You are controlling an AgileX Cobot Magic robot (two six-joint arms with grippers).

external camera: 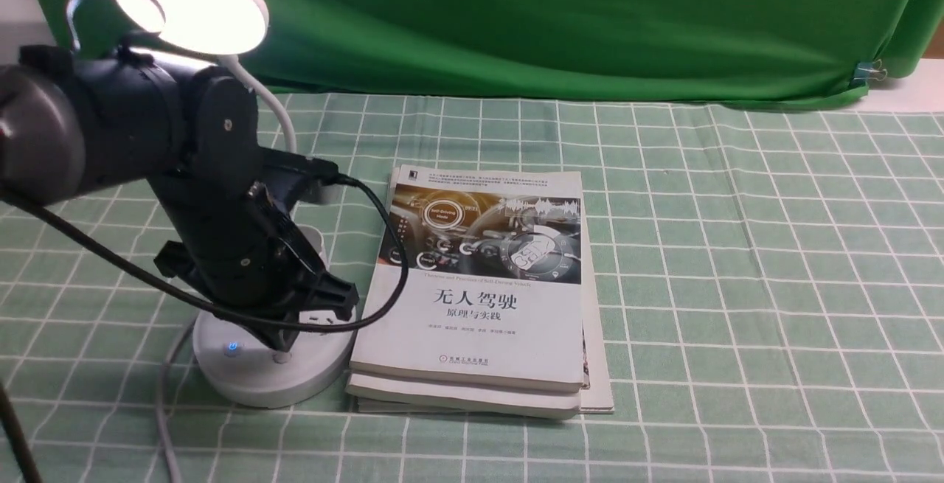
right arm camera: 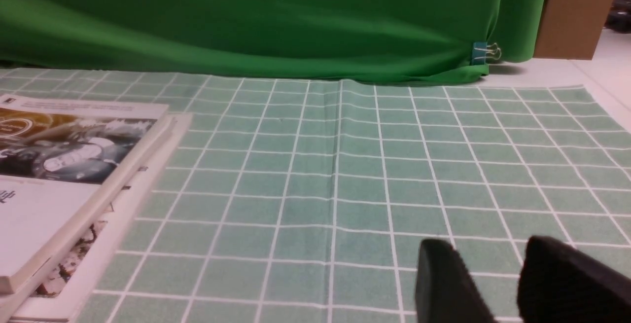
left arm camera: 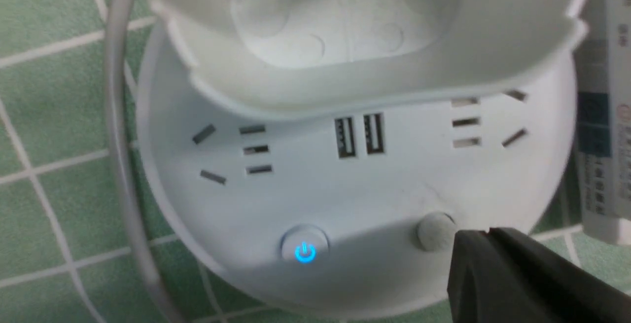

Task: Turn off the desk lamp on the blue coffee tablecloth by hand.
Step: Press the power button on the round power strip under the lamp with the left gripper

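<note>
Near: lamp base [external camera: 258,380] on the gridded tablecloth [external camera: 737,284], power button [external camera: 233,348] glowing blue. Left pincer [external camera: 280,339] poised over the base by the plain button [left arm camera: 437,232], clenched, nothing held. Right pincer [right arm camera: 485,249]: fingertips parted, nothing between. Just beside the base, right side: stacked books [external camera: 472,321]. Above the left arm [external camera: 125,122]: lamp head [external camera: 199,4], lit. Far: green backdrop [external camera: 553,26].

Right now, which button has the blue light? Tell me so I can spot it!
Find the lamp's round white base, left of the books. On it sit two buttons. Yours glows with a blue power sign; the other is plain.
</note>
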